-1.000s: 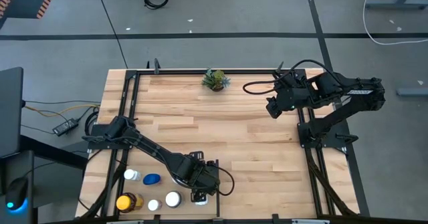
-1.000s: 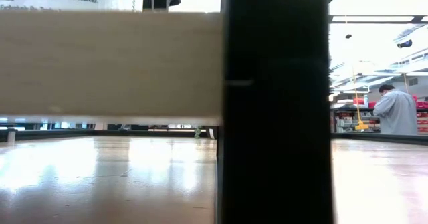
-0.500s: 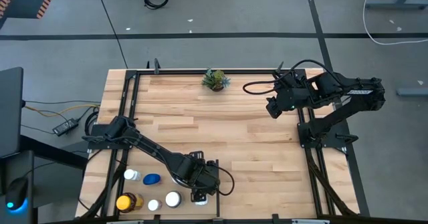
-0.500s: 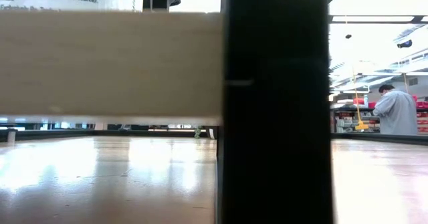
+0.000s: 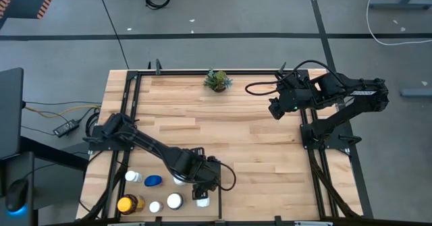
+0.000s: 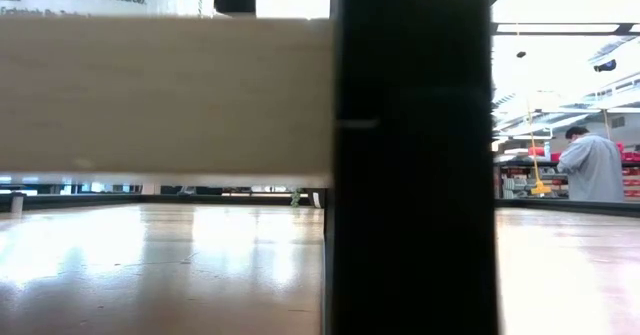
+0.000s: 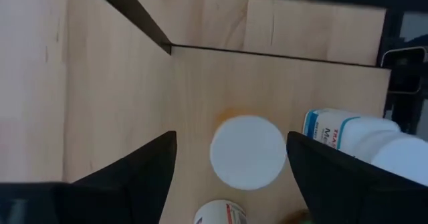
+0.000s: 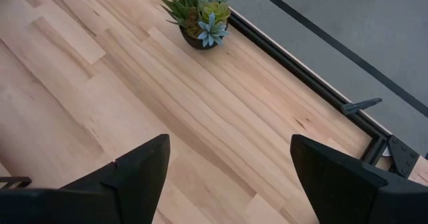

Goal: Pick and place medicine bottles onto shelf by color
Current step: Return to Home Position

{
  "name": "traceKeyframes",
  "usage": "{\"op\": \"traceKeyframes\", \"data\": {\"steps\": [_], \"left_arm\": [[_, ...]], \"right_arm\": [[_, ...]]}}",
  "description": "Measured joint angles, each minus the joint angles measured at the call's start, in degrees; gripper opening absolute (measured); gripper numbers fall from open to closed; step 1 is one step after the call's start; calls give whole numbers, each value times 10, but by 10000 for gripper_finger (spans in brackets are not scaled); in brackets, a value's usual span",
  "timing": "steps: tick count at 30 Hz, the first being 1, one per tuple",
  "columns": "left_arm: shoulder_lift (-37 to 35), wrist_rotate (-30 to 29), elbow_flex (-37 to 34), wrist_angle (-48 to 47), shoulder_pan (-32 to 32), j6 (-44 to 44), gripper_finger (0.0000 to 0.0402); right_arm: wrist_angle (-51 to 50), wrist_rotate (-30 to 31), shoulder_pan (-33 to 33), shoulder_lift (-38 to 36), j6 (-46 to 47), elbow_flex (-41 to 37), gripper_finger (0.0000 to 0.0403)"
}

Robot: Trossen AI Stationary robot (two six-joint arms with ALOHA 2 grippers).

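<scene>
My left gripper (image 5: 201, 189) hangs open over the near-left part of the table. In the left wrist view (image 7: 231, 140) its fingers stand on either side of a white-capped bottle (image 7: 247, 150) with an orange edge, which stands upright on the light wood below them, apart from both. The same bottle is hidden under the gripper in the high view (image 5: 201, 201). A blue-labelled white bottle (image 7: 348, 134) is beside it. A blue bottle (image 5: 153, 181), an amber bottle with a yellow lid (image 5: 127, 204) and three white-capped ones (image 5: 174, 200) stand to the left. My right gripper (image 5: 275, 109) waits open at the far right.
A small green potted plant (image 5: 217, 80) stands at the far edge and also shows in the right wrist view (image 8: 198, 17). Thin black rails (image 7: 134, 13) bound the light-wood shelf surface (image 7: 114, 97). In the low view a wood plank (image 6: 160, 95) and a black post (image 6: 410, 155) stand close. A person (image 6: 592, 165) stands far behind.
My left gripper has moved a little up and toward the table's far edge, away from the white-capped bottle, which stays standing where it was. My right arm has kept still.
</scene>
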Motion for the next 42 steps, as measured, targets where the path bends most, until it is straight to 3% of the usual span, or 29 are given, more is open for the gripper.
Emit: {"op": "traceKeyframes", "data": {"steps": [9,25,30,36,42], "left_arm": [[-44,3,0,-10,7,6,291],[-186,-15,0,-2,63,9,291],[-210,-50,0,15,87,11,287],[-225,-73,0,112,141,70,248],[-225,-41,0,175,208,119,184]], "right_arm": [[0,10,0,0,11,0,319],[-5,15,0,0,22,0,319],[-4,19,0,0,-29,0,319],[5,38,-1,0,-30,0,319],[54,-8,-1,-12,-114,0,315]]}}
